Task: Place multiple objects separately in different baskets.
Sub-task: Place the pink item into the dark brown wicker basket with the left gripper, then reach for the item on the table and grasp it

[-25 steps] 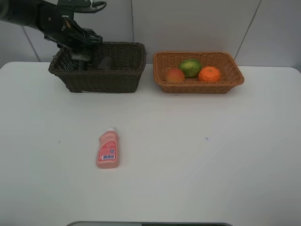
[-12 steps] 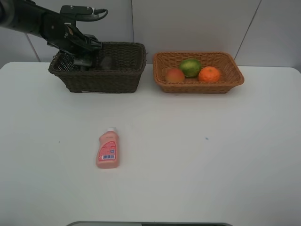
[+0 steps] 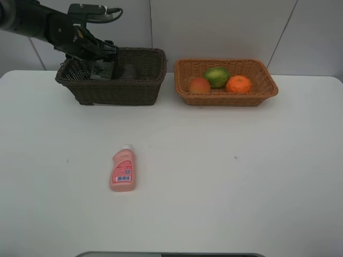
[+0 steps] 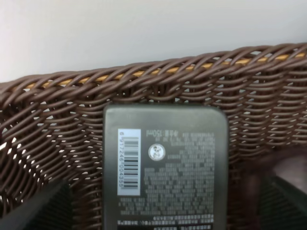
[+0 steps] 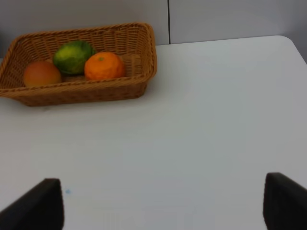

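A white worktop (image 3: 225,182) with rounded far corners fills the scene under even, soft light. Behind it stands a pale grey panelled wall (image 3: 214,27), crossed by thin dark seams.

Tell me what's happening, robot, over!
Left gripper open over brown basket, green bottle inside. Right gripper open, empty. Pink bottle waiting on table. Nothing blocking.

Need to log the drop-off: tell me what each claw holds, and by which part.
Nothing is held. The left claw stands open over the dark basket, the green bottle loose between its fingers. The right claw is open above bare table.
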Available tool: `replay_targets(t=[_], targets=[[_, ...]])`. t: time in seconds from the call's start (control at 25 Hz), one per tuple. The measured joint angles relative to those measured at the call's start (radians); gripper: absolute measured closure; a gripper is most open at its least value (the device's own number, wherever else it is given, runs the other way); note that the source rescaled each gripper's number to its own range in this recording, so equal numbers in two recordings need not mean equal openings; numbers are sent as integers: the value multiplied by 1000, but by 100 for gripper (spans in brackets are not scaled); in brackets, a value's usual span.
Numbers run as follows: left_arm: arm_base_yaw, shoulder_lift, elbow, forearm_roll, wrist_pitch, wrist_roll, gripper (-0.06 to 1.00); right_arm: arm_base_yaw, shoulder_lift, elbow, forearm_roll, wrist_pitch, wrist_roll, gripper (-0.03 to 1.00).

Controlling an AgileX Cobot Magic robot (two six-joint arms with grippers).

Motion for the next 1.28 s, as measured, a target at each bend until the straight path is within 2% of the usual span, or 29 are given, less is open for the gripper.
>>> replay_targets(t=[0.24, 0.48, 0.76, 0.96, 1.28], targets=[[-7, -75, 0, -20, 68, 0, -4, 0, 0, 0, 0, 0, 0, 6], [-84, -207, 0, -67, 326, 0, -4, 0, 0, 0, 0, 0, 0, 6], [-206, -308, 25, -153, 544, -22, -4, 0, 0, 0, 0, 0, 0, 6], [-282, -354, 189, -206, 585, -159, -4, 0, 0, 0, 0, 0, 0, 6], [-383, -372, 430, -222, 591, -342, -4, 0, 0, 0, 0, 0, 0, 6]])
